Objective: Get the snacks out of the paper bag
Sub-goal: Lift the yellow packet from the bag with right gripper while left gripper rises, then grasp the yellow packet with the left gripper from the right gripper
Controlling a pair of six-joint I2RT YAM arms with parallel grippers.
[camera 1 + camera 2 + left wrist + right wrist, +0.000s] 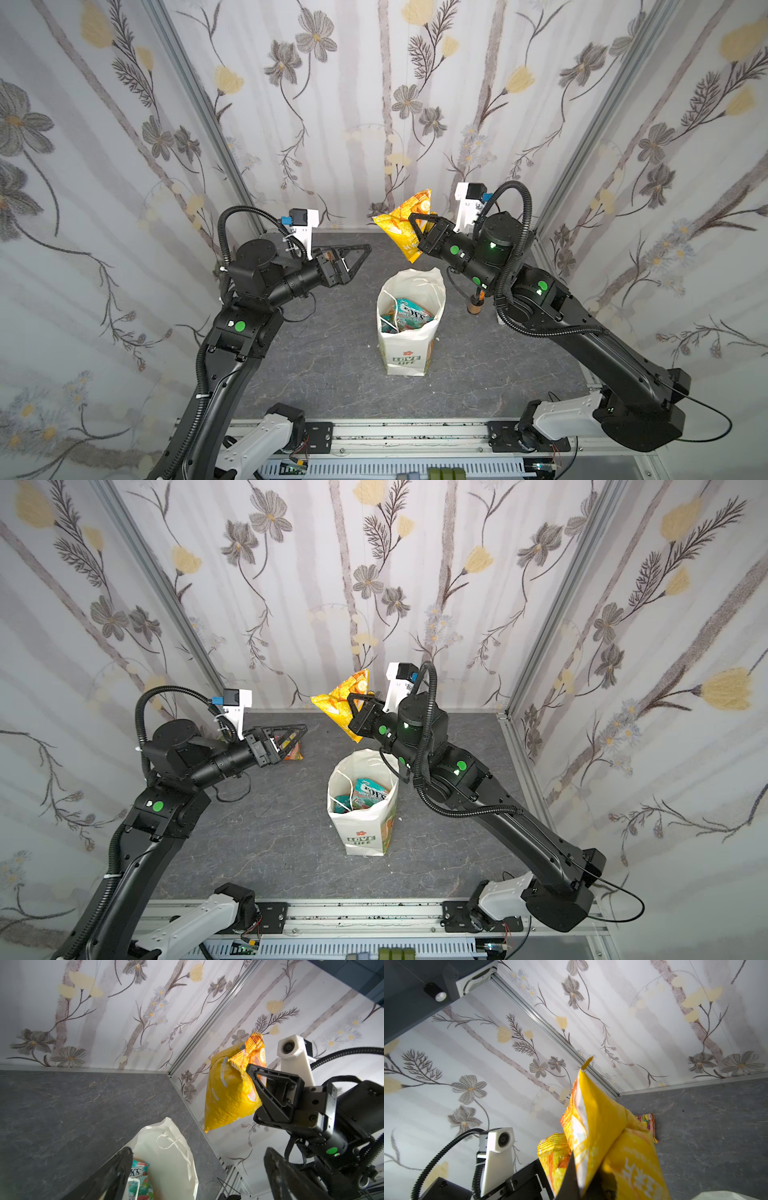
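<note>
The right gripper (419, 226) is pinching the yellow packet (397, 232) by its crimped edge so it hangs clear; just below it the paper bag (409, 353) is standing, snacks (409, 318) inside; the left gripper (358, 259) is gaping wide, empty.

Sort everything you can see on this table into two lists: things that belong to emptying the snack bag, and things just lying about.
Belongs to the job:
paper bag
yellow packet, held in the air
teal packets inside the bag
orange-green packet on the table

Lying about:
small brown bottle
</note>
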